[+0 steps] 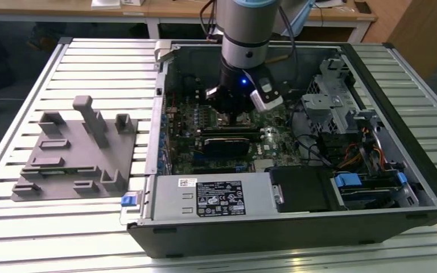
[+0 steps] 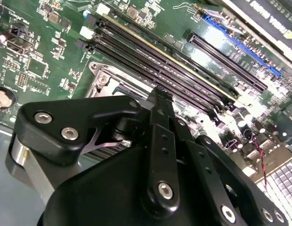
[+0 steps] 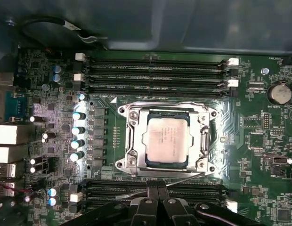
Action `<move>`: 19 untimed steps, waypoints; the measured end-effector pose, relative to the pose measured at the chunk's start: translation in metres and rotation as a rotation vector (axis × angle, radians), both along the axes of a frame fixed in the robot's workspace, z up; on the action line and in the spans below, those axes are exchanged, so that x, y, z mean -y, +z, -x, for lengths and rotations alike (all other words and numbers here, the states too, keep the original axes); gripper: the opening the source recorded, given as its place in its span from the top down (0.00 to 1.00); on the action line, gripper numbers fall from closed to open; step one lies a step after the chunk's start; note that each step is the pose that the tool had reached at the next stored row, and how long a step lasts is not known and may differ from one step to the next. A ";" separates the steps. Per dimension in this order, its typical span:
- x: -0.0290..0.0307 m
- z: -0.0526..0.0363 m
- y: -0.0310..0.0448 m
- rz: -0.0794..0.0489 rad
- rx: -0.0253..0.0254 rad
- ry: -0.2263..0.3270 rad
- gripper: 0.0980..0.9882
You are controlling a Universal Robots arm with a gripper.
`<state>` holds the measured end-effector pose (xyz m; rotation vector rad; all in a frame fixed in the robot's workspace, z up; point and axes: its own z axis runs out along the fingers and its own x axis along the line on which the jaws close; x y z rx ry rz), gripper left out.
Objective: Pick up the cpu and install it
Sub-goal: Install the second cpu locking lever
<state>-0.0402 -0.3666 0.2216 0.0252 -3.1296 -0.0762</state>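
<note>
The thin, square, silvery-grey metal cpu (image 3: 166, 141) lies flat inside the silvery metal-framed socket (image 3: 126, 141) on the green motherboard (image 3: 273, 150), so it seems already seated. The black end effector (image 3: 158, 203) hovers just beside it, its fingers pressed together, holding nothing.

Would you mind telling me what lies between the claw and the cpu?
In the first wrist view, the socket frame's edge and a thin wire lever lie between the claw and the cpu.
</note>
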 end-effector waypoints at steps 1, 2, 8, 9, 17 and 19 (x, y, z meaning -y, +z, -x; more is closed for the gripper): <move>0.0000 0.0001 -0.0014 -0.001 -0.0001 0.000 0.99; 0.0000 0.0001 -0.0029 -0.002 -0.0001 0.000 0.99; 0.0024 0.0002 -0.0083 -0.030 -0.0005 0.000 0.99; 0.0038 0.0002 -0.0084 -0.036 -0.0005 0.000 0.99; 0.0152 0.0085 -0.0085 -0.089 -0.0006 0.000 0.99; 0.0183 0.0113 -0.0086 -0.097 -0.0005 0.000 0.99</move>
